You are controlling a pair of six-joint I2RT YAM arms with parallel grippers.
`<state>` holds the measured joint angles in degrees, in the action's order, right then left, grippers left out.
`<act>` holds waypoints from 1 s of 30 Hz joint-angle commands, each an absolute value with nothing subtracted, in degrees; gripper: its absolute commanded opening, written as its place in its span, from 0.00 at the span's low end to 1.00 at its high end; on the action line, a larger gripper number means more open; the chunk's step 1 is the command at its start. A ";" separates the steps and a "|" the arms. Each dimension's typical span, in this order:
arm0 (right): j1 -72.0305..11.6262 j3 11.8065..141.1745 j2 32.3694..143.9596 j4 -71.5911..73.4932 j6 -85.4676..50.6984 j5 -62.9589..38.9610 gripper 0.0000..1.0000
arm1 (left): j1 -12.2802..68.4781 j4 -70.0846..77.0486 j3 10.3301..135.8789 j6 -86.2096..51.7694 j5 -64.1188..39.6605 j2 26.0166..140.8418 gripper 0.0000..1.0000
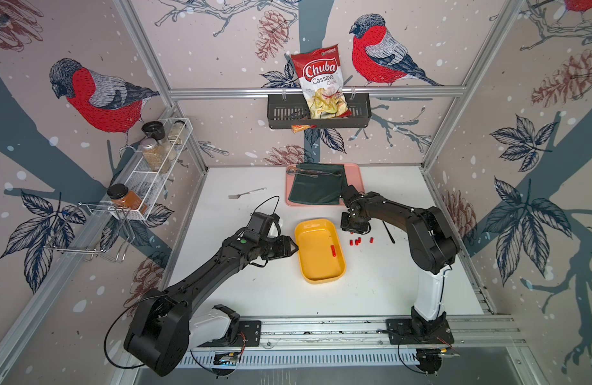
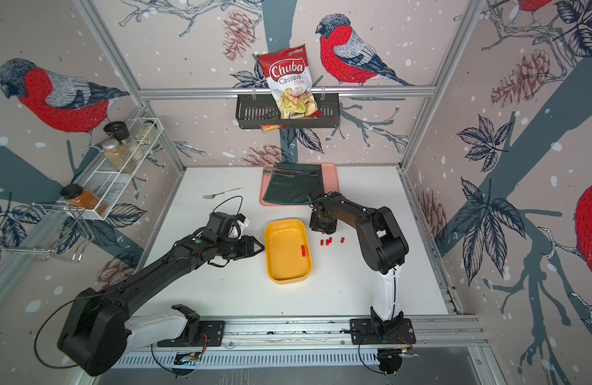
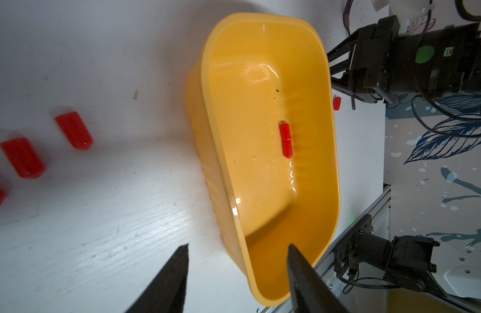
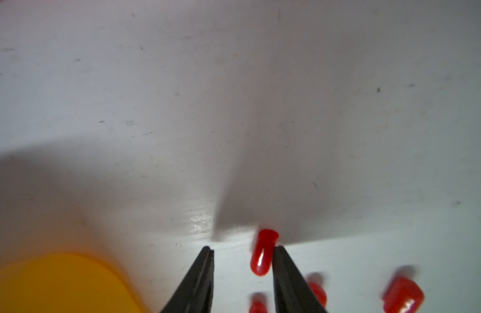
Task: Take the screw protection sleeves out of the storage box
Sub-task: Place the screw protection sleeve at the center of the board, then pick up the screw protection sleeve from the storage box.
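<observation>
The yellow storage box [image 1: 316,263] lies mid-table in both top views. Two red screw protection sleeves [image 1: 333,250] lie end to end on its floor, also seen in the left wrist view as sleeves [image 3: 286,139]. Several more sleeves [image 1: 357,241] lie on the table just right of the box. My left gripper [image 1: 294,248] is open at the box's left wall; in its wrist view the left gripper [image 3: 238,246] straddles the box wall. My right gripper [image 4: 244,248] is open just above the table, with one blurred sleeve [image 4: 262,254] against the inner side of one finger.
A pink tray [image 1: 354,173] with a green cloth and metal tongs [image 1: 308,172] sits behind the right arm. A fork [image 1: 246,193] lies at back left. A thin black stick [image 1: 389,232] lies right of the loose sleeves. A black basket [image 1: 284,113] holds a chips bag.
</observation>
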<state>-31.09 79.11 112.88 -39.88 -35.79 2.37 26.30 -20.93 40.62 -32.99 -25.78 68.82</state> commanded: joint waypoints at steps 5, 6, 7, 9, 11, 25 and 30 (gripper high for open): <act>-31.07 83.13 109.26 -44.40 -35.08 3.94 0.43 | 26.17 -20.86 40.99 -32.17 -25.60 68.99 0.59; -31.26 83.90 108.57 -45.26 -35.13 3.96 0.43 | 26.17 -20.96 40.97 -32.11 -25.53 68.99 0.59; -31.60 84.83 107.79 -46.24 -35.20 3.60 0.43 | 26.16 -20.91 40.97 -32.14 -25.60 68.93 0.59; -32.88 87.07 106.89 -48.64 -35.80 2.41 0.42 | 26.19 -20.77 41.00 -32.08 -25.66 68.99 0.59; -35.56 90.16 106.96 -52.26 -36.92 1.32 0.42 | 26.19 -20.67 40.98 -32.20 -25.74 68.87 0.59; -51.41 98.95 119.31 -67.59 -45.54 3.91 0.40 | 26.16 -18.73 40.48 -31.96 -26.74 70.36 0.59; -52.20 102.46 123.74 -71.38 -44.84 8.03 0.38 | 26.18 -18.93 40.62 -31.39 -26.73 70.90 0.58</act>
